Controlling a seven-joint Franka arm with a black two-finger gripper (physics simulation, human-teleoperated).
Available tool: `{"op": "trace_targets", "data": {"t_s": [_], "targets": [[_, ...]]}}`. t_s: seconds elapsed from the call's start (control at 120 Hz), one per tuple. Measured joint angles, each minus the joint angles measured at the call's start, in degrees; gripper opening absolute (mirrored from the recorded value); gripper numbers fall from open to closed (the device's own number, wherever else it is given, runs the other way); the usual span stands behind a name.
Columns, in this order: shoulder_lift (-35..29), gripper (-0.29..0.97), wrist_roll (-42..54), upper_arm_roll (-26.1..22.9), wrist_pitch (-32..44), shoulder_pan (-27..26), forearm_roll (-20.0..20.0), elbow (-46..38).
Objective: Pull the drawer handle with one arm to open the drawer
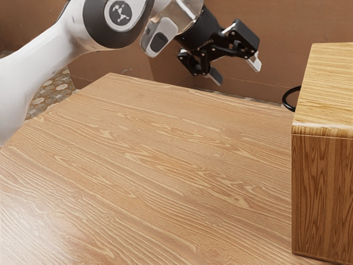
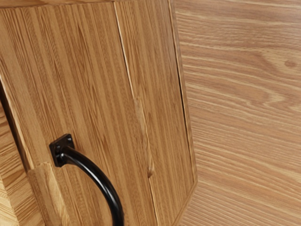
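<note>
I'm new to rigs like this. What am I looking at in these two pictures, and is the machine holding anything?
The white machine is a robot arm, rendered in a simulator, that ends in a black two-finger gripper. One picture comes from a camera at the arm's side. The other comes from a camera on the arm's hand and shows what the hand faces. A wooden cabinet stands on the wooden table at the exterior view's right. The curved black bar in the wrist view is the drawer handle, which the arm is meant to pull. The gripper is up in the air, short of the cabinet, with its fingers apart, and it holds nothing.
</note>
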Motion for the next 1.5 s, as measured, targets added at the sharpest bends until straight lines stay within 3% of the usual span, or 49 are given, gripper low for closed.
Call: {"op": "trace_targets", "data": {"t_s": [0.2,0.333,0.5,1.5], "targets": [[0.81,0.68,0.01,0.03,1.20,-0.56,0.30,-0.04],[1.23,0.68,-0.18,0.01,1.59,-2.03,4.29,-0.04],[2.23,0.68,-0.42,0.01,1.82,-2.07,5.86,-0.04],[7.22,0.68,-0.82,-1.34,8.05,-2.73,6.13,0.20]]}}
